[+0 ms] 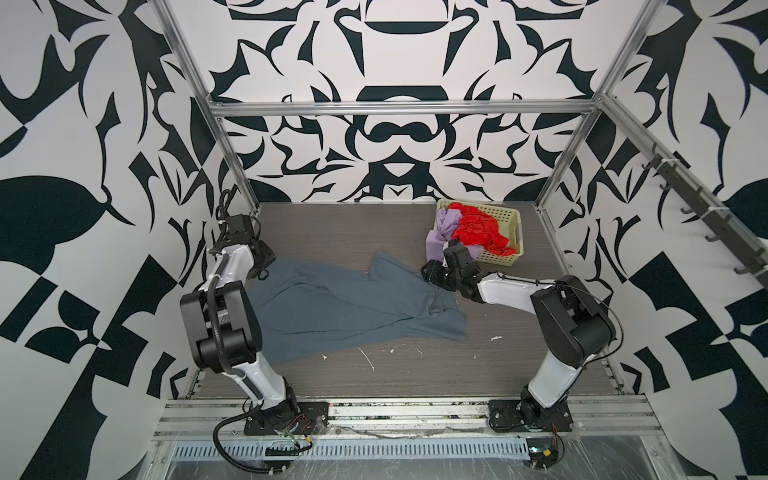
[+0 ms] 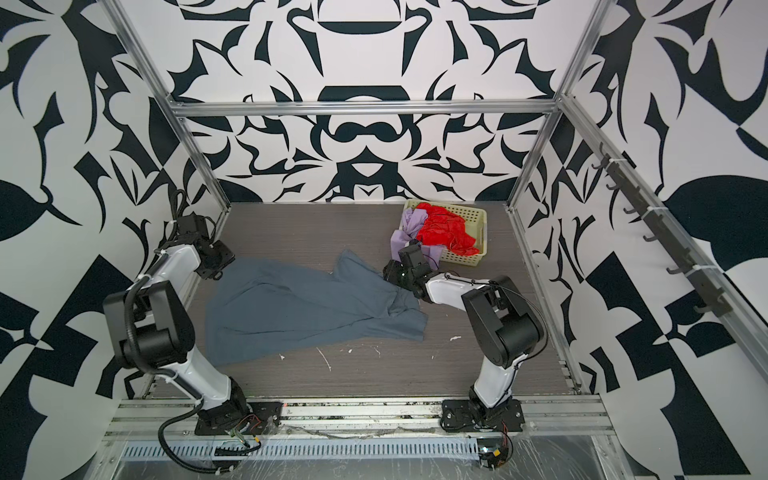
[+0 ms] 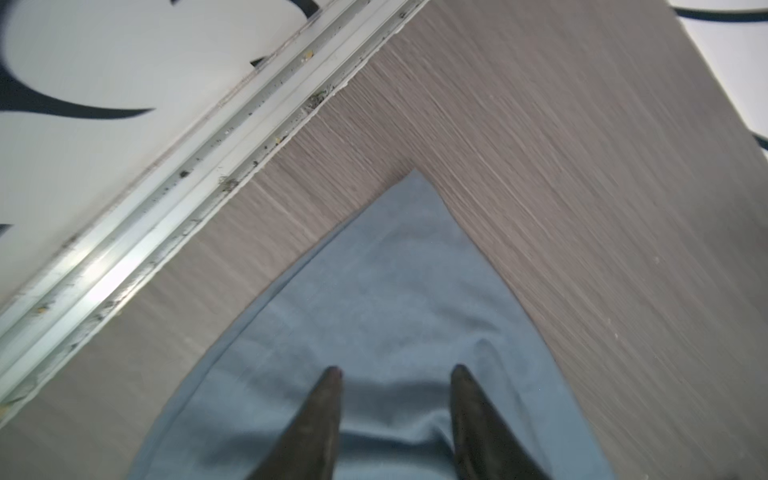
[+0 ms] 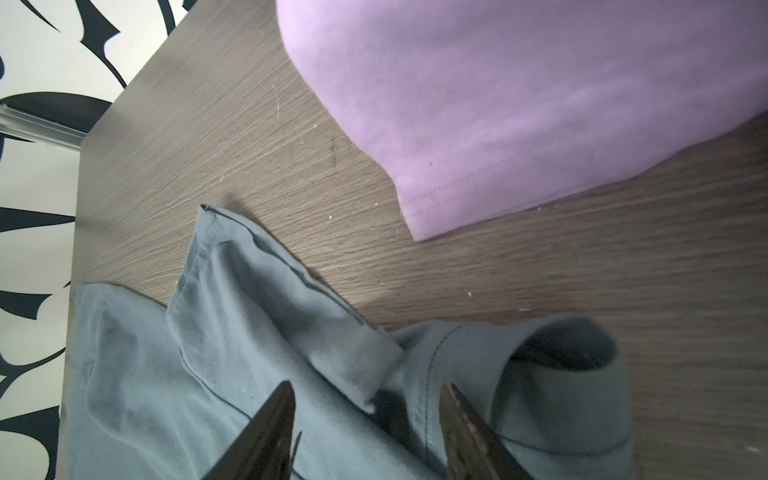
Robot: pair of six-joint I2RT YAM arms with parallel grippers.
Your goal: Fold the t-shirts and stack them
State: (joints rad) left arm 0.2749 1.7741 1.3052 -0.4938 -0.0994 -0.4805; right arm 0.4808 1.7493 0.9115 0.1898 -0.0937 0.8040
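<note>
Fabric of the slate blue-grey t-shirt (image 1: 332, 307) lies unfolded and wrinkled across the middle of the wood-grain table (image 1: 332, 232), running from the left arm's side toward the right arm's side in both top views. One pointed corner of it (image 3: 395, 291) lies flat on the boards near the aluminium rail (image 3: 124, 228) at the table edge, as the left wrist view shows. The opposite end is bunched, with a hemmed flap (image 4: 249, 299) folded over the cloth and a rolled, hemmed opening (image 4: 573, 353) standing slightly raised. The lilac t-shirt (image 1: 440, 235) hangs over the near rim of the cream basket (image 1: 509, 216) at the far right of the table, its lower edge (image 4: 519, 124) resting on the boards close to the blue-grey cloth but apart from it. The red t-shirt (image 1: 478, 230) is crumpled inside the basket beside the lilac one. The left gripper (image 3: 395, 370) is positioned above the blue-grey corner with its fingers spread and nothing pinched between them. The right gripper (image 4: 365, 390) is positioned over the bunched end, fingers likewise spread, with folded cloth lying below the gap; whether the tips touch the cloth cannot be determined. No shirt is folded or stacked.
</note>
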